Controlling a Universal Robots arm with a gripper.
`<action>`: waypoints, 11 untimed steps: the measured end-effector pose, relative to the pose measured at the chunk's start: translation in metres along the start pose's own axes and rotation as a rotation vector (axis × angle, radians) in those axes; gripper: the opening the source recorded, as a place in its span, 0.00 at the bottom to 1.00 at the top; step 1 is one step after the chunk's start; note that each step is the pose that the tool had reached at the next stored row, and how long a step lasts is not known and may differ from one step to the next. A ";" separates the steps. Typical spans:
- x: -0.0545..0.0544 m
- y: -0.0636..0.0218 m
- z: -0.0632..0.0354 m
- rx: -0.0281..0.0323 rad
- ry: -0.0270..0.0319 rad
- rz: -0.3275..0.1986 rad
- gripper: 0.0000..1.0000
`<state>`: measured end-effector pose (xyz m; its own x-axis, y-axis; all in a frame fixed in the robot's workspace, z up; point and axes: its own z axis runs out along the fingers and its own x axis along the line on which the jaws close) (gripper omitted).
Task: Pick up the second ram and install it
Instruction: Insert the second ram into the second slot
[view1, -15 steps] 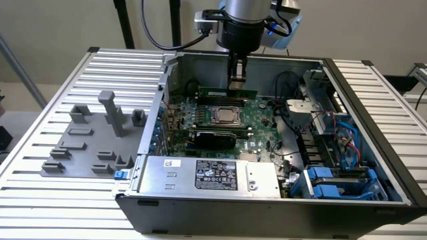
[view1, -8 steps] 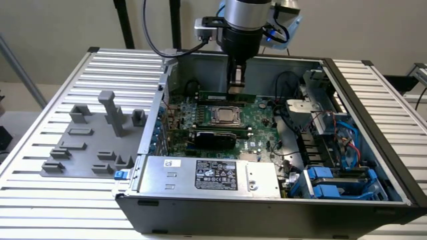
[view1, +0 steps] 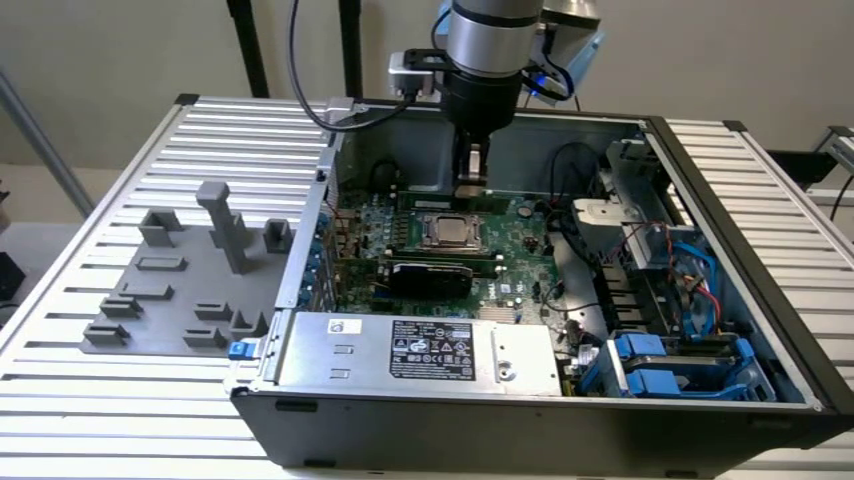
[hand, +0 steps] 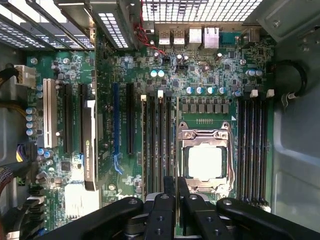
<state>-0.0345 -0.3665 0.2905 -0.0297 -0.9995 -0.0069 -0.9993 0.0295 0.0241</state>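
Above the CPU socket (view1: 450, 232), on its near side in the exterior view, the gripper (view1: 470, 187) is held vertical inside the open computer case (view1: 747, 390), fingers nearly together on what looks like a thin stick, judged the second ram (view1: 470, 170). A level stick and a straight, even press would seat it well. Seen from the wrist, the gripper (hand: 176, 197) is poised beside the CPU socket (hand: 205, 162), over the DIMM slots (hand: 157, 145); the narrow gap is edge-on, and a gripped stick cannot be confirmed.

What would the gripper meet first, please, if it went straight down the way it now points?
Probably the memory slots beside the CPU socket: the gripper points down at them, fingers nearly together. How high it hangs is unclear.
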 end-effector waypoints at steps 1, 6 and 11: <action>0.000 0.0000 0.0018 0.0000 0.0001 0.000 0.14; 0.000 0.0001 0.0109 -0.0001 0.0002 0.000 0.14; 0.000 0.0005 0.0201 0.0000 0.0001 0.000 0.14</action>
<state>-0.0355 -0.3665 0.2704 -0.0297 -0.9995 -0.0067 -0.9993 0.0295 0.0241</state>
